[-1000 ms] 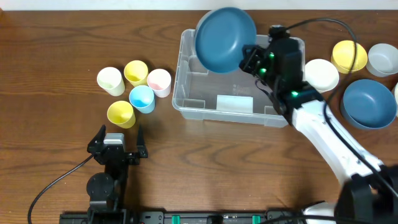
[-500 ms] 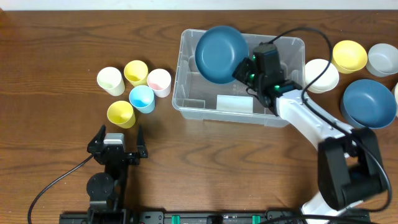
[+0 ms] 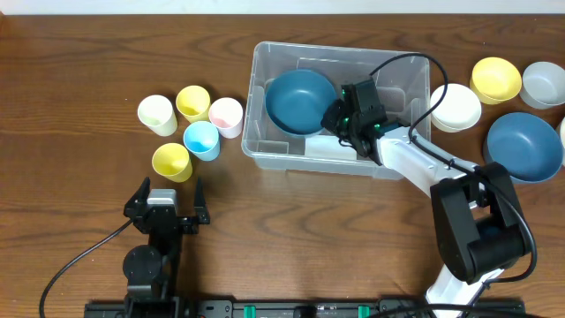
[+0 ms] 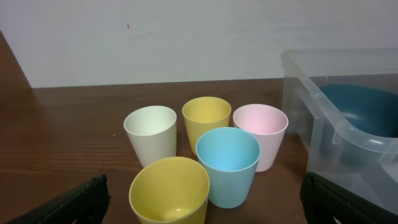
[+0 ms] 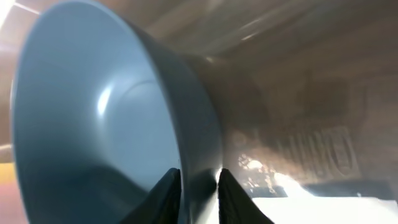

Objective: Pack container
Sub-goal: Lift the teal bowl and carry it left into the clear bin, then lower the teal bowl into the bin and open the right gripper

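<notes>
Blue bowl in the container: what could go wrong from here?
The rim of the blue bowl sits between the fingers of the right gripper; pulling away sideways could drag or tip it. The gripper is low inside the container, near its walls; a careless exit might knock the container askew.

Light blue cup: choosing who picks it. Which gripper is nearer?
Left. Left gripper sits close in front of the light blue cup; right gripper is across inside the container at the blue bowl.

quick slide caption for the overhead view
Right tool straddles the rim of a blue bowl inside the clear container.
</notes>
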`<state>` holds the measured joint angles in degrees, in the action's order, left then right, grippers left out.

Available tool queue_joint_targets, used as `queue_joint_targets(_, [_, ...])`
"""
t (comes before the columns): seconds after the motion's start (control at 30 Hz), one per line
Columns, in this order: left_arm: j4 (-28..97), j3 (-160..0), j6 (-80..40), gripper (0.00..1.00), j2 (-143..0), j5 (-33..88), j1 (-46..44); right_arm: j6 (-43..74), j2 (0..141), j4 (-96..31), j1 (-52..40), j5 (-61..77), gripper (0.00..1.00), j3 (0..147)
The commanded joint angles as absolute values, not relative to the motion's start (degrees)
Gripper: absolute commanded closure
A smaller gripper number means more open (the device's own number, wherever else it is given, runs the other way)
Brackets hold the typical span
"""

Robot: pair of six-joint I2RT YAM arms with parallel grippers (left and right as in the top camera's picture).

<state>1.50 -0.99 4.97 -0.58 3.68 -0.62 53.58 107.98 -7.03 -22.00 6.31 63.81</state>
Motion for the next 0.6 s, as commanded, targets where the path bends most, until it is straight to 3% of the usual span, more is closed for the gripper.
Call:
queue_joint_targets(0.0, [3.7, -0.23, 5.78, 0.02, -0.3, 4.51, -0.4, 53.78, 108.03, -8.12, -22.22, 6.04, 0.73, 65.36])
queue_joint_targets(0.1, [3.7, -0.23, 5.76, 0.02, -0.3, 4.51, -0.4, 53.76, 108.03, -8.82, -21.74, 6.0, 0.66, 65.36])
queue_joint_targets(0.2, [3.7, -0.23, 5.78, 0.02, -0.3, 4.51, -0.4, 53.08, 107.85, -9.32, -20.86, 6.02, 0.48, 65.36])
queue_joint_targets(0.3, [3.68, -0.23, 5.78, 0.02, -0.3, 4.51, -0.4, 51.05, 107.33, -10.52, -19.38, 6.0, 0.36, 65.36])
queue_joint_targets(0.57, [3.68, -0.23, 5.78, 0.02, -0.3, 4.51, -0.4, 44.64, 105.56, -13.52, -13.21, 8.25, 0.25, 65.43])
